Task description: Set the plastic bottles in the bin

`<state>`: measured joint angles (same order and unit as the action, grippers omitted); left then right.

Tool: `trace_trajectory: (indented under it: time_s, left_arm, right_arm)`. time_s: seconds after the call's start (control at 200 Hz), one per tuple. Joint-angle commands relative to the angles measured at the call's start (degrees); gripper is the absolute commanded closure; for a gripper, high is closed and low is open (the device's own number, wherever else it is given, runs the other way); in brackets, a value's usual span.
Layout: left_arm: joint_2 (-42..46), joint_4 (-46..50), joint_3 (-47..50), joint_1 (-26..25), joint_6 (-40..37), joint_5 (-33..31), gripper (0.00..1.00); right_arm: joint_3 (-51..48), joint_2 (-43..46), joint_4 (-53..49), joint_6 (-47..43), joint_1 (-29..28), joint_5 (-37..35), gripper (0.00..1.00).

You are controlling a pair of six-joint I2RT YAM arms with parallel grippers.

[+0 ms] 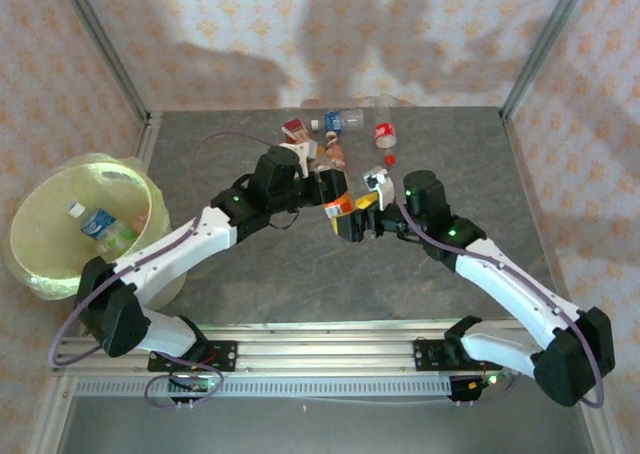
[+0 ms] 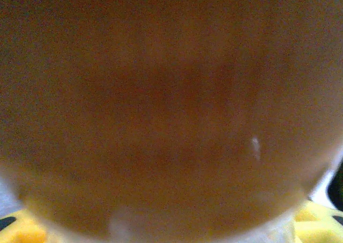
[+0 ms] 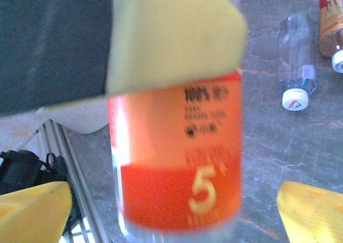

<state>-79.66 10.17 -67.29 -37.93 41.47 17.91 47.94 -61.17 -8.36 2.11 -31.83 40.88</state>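
Your left gripper (image 1: 331,192) is clamped on the orange-labelled bottle (image 3: 177,162) over the middle of the table (image 1: 470,164), with one yellow pad (image 3: 171,34) pressed against its upper part. Your right gripper (image 1: 357,212) has its 2 fingers (image 3: 32,211) wide apart on either side of that bottle, not touching it. The other bottles (image 1: 336,122) lie near the far edge, and the bin (image 1: 40,189) on the left holds a blue-labelled bottle (image 1: 96,224).

Bottles (image 1: 385,131) crowd far edge; near table (image 1: 310,284) open; bin (image 1: 40,229) off left edge.
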Motion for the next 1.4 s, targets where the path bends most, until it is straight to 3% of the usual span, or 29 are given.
trace_trajectory:
  time_s: [0.0,0.21,0.38,0.52,0.615,0.721,0.851,0.976,1.206,1.396]
  left_arm:
    - [6.1,11.1,-4.7,-0.1,-5.7,-13.3,0.41]
    - [16.9,27.7,-9.4,2.3,-8.1,-34.5,0.41]
    - [24.5,34.4,-12.0,10.2,-9.1,-41.6,0.40]
    - [25.8,38.2,-15.9,13.9,-10.5,-46.1,0.39]
    - [26.0,41.2,-18.1,17.8,-9.1,-52.9,0.39]
    - [28.1,41.5,-16.5,20.9,-6.0,-62.3,0.39]
    - [33.1,40.1,-12.7,24.4,-2.2,-62.6,0.38]
    - [36.4,43.0,-9.9,25.7,0.3,-68.1,0.38]
    - [42.7,47.3,-4.6,27.0,4.3,-69.5,0.38]
    - [42.3,47.3,-2.9,27.3,4.0,-65.7,0.39]
  right_arm:
    - [-0.9,5.0,-1.4,0.9,-0.2,-2.6,0.01]
    - [-4.7,12.0,-3.0,3.5,-0.2,-22.1,0.00]
    - [-6.6,12.5,-1.8,3.8,-0.3,-33.8,0.01]
    - [-7.0,10.3,-0.4,8.1,-0.2,-44.1,0.01]
    - [-7.4,9.1,0.4,11.0,-0.3,-48.8,0.01]
    - [-7.9,8.5,0.5,13.0,-0.3,-49.9,0.00]
    - [-7.6,8.8,-2.4,13.8,-0.3,-49.5,0.00]
    - [-7.5,10.0,-5.3,13.0,-0.3,-49.7,0.00]
    - [-7.3,10.6,-6.8,12.8,-0.3,-48.5,0.00]
    - [-6.8,8.5,-5.0,15.2,-0.3,-46.6,0.00]
